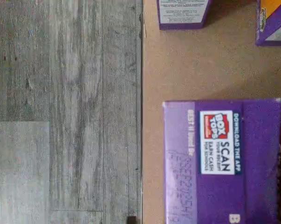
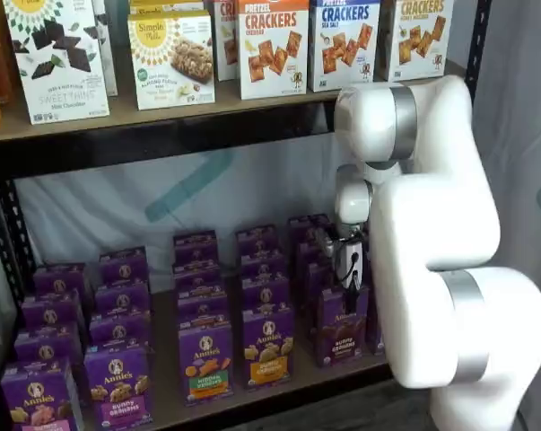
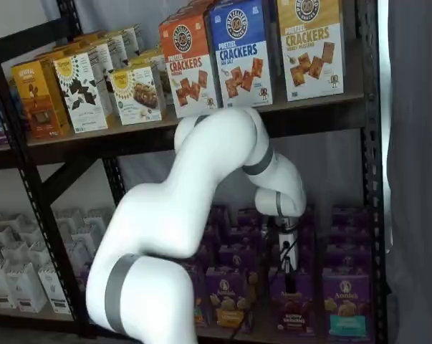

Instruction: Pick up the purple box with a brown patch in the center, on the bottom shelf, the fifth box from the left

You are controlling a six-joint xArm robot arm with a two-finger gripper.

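The purple box [image 2: 340, 334] with brown bunny cookies on its front stands in the front row of the bottom shelf [image 2: 292, 384], and shows in both shelf views [image 3: 293, 308]. My gripper [image 2: 350, 278] hangs straight down over its top edge, black fingers low at the carton [image 3: 287, 269]. The fingers are seen side-on, so I cannot tell whether they are open or shut, or whether they touch the carton. The wrist view looks down on a purple carton top [image 1: 224, 158] with a Box Tops label, on the tan shelf board [image 1: 191, 65].
A purple carton with an orange-yellow label [image 2: 268, 346] stands just left of the target, and one with a teal patch [image 3: 346, 304] to its right. More purple cartons fill the rows behind. Cracker boxes [image 2: 272, 45] line the upper level. Grey plank floor [image 1: 65, 112] lies past the shelf edge.
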